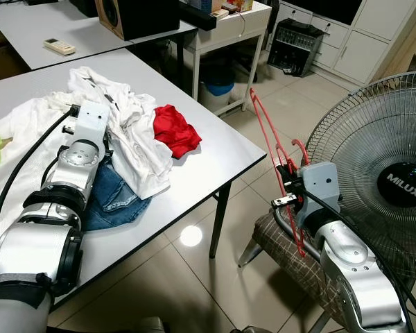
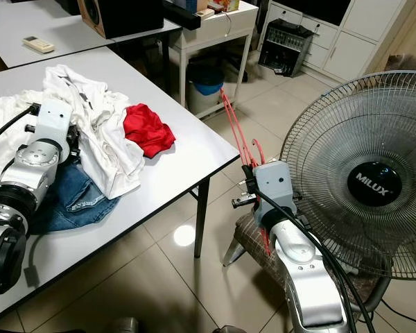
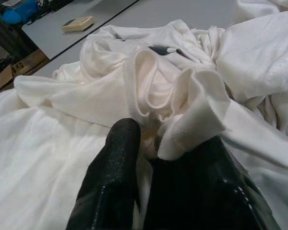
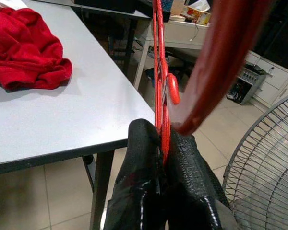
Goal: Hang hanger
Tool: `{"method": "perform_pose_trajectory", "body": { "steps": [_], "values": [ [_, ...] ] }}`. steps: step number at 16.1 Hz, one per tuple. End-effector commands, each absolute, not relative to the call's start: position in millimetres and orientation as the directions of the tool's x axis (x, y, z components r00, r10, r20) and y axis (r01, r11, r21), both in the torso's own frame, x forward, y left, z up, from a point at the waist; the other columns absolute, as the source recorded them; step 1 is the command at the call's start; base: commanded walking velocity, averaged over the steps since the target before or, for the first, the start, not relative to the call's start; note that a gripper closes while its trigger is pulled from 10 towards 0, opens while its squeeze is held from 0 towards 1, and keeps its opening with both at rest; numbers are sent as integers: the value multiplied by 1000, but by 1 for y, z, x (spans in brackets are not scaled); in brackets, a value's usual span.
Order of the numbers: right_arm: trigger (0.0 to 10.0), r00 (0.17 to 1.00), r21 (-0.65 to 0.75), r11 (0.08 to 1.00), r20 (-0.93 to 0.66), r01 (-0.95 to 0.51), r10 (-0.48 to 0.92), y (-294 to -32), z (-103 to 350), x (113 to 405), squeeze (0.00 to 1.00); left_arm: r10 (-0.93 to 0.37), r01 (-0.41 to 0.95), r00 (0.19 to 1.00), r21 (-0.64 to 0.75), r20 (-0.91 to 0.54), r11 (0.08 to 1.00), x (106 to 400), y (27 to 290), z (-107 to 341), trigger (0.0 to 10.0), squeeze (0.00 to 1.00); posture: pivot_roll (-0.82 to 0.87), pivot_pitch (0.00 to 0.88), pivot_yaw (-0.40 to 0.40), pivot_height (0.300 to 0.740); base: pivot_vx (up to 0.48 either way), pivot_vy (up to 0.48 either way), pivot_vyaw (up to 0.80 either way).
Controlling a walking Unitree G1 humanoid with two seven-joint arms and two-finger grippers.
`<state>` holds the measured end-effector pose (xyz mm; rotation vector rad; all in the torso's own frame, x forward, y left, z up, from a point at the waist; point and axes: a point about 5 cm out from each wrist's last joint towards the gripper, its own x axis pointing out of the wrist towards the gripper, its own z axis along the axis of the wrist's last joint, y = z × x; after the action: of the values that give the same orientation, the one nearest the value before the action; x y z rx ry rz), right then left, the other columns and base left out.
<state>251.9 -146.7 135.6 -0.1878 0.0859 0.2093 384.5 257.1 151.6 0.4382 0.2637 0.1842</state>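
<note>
While pinched upright, red hanger [image 4: 159,72] rises from right gripper [image 4: 162,143].

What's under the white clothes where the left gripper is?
Blue jeans stick out from beneath the white clothes beside the left gripper, which pinches a white fold. How far the jeans reach under the pile, and anything else below, is covered.

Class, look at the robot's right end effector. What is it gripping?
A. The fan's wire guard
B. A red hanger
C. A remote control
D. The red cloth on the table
B: the right end effector is shut on the thin red hanger, held off the table edge beside the fan, while the red cloth lies untouched on the table.
</note>
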Motion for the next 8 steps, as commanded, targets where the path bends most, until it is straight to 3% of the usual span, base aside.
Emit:
{"method": "perform_pose_trajectory", "body": {
  "steps": [1,8],
  "values": [
    [10000,976,-195,958,-100,-212,195,-149,139,253,0,234,-129,951,426,-204,896,384,261,154,0,0,-14,46,-42,740,0,0,0],
    [10000,975,-197,956,-101,-215,198,-149,138,254,0,157,-101,973,305,-167,947,386,260,162,0,0,-13,43,-44,740,0,0,0]
  ]
}}
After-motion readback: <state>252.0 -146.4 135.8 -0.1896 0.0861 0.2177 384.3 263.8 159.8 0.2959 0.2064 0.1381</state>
